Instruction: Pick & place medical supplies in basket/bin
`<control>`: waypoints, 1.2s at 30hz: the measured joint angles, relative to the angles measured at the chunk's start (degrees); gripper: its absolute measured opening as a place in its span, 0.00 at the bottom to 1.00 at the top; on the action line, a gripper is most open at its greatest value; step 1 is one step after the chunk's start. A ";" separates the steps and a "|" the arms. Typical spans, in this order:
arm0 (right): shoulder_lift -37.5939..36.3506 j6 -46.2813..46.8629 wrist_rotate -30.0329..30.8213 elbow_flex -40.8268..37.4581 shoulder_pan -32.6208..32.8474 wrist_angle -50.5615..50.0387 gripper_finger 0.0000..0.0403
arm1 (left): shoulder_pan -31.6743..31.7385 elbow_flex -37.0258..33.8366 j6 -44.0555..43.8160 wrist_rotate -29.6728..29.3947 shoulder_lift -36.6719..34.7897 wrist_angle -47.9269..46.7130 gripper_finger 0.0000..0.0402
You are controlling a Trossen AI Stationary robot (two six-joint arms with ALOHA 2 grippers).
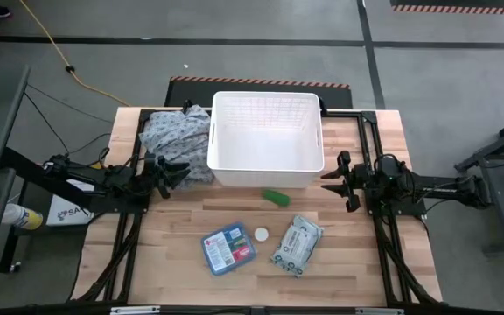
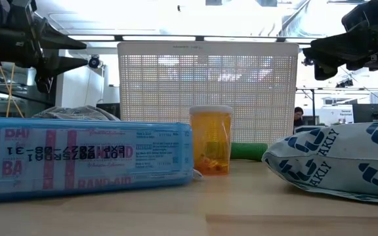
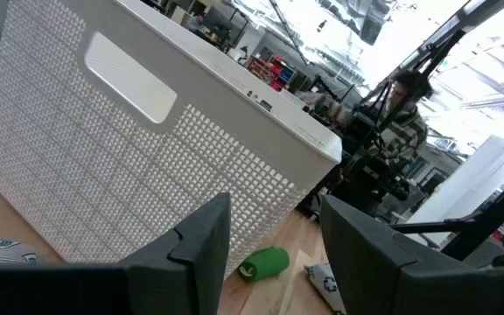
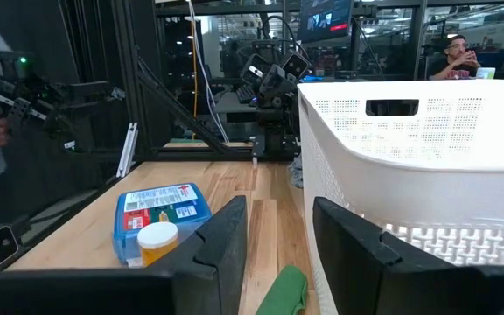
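Observation:
A large white slatted basket [image 1: 266, 138] stands at the table's far middle. In front of it lie a small green item [image 1: 276, 197], a blue first-aid box [image 1: 228, 248] with a red cross, an orange bottle with a white cap [image 1: 261, 234] and a grey-white soft packet [image 1: 297, 245]. My left gripper [image 1: 180, 172] hovers open beside the basket's left wall. My right gripper [image 1: 331, 181] hovers open beside the basket's right wall. Both are empty and above the table. The green item also shows in the left wrist view [image 3: 263, 262] and the right wrist view [image 4: 280, 293].
A grey-blue patterned cloth heap [image 1: 175, 136] lies left of the basket, under and behind my left gripper. Bare wood shows along the table's near edge and at both sides of the supplies. A person sits in the room beyond the table [image 4: 458, 54].

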 joint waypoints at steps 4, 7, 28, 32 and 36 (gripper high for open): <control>-0.01 0.02 0.00 0.02 0.00 0.01 0.31 | -0.01 0.00 -1.53 0.00 -0.01 0.01 0.53; 0.01 0.00 0.00 0.00 0.00 0.00 0.31 | -0.02 -0.02 -7.78 0.04 -0.01 0.01 0.53; 0.01 9.63 -0.13 0.01 0.00 7.75 0.31 | -0.02 13.56 -3.52 10.37 0.01 2.88 0.53; 0.00 18.79 -0.87 0.00 0.00 19.00 0.31 | -0.02 15.70 -1.73 10.05 0.26 2.61 0.53; -0.01 22.91 -1.40 0.00 0.00 30.87 0.31 | -0.02 17.12 -0.09 9.99 0.62 2.57 0.53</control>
